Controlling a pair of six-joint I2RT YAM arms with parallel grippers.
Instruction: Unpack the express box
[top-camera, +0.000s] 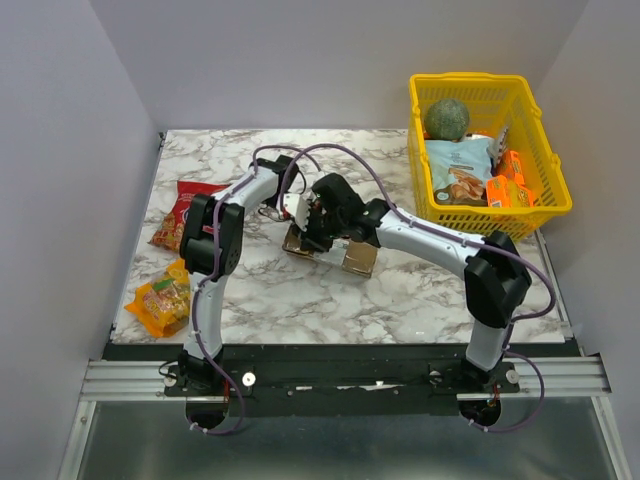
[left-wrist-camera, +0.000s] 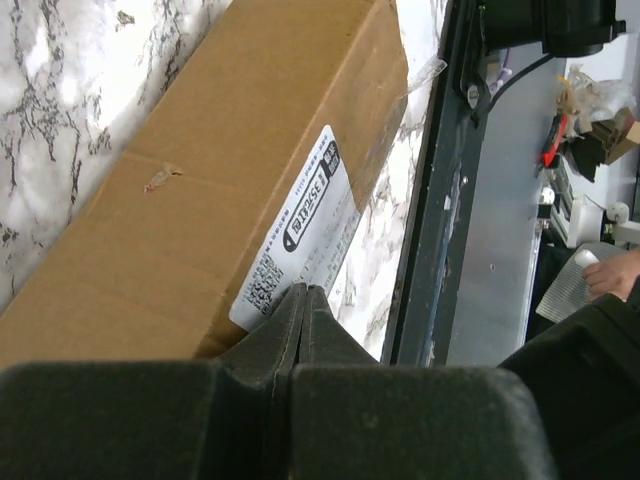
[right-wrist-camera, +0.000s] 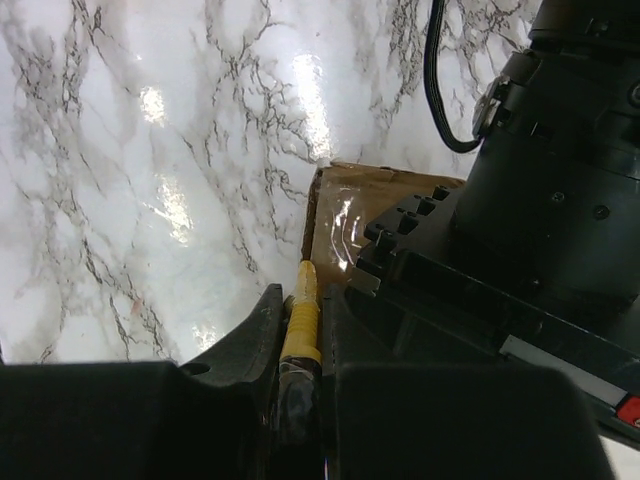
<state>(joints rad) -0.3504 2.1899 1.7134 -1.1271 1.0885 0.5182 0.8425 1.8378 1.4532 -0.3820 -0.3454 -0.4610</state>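
The express box (top-camera: 358, 258) is a long brown carton lying mid-table, mostly covered by both wrists. In the left wrist view the express box (left-wrist-camera: 190, 200) fills about the left half of the frame, its white label (left-wrist-camera: 305, 215) facing up. My left gripper (left-wrist-camera: 305, 290) is shut with nothing in it, and its tips rest on the label's near edge. My right gripper (right-wrist-camera: 303, 296) is shut on a slim yellow tool (right-wrist-camera: 302, 318). The tool's tip touches the glossy taped end of the box (right-wrist-camera: 340, 205). In the top view the left gripper (top-camera: 298, 215) and right gripper (top-camera: 318, 238) meet over the carton.
A yellow plastic basket (top-camera: 480, 80) at the back right holds a green round thing (top-camera: 446, 118) and snack bags (top-camera: 460, 168). A red snack bag (top-camera: 180, 212) and an orange one (top-camera: 162, 300) lie at the left. Walls close in the table on three sides.
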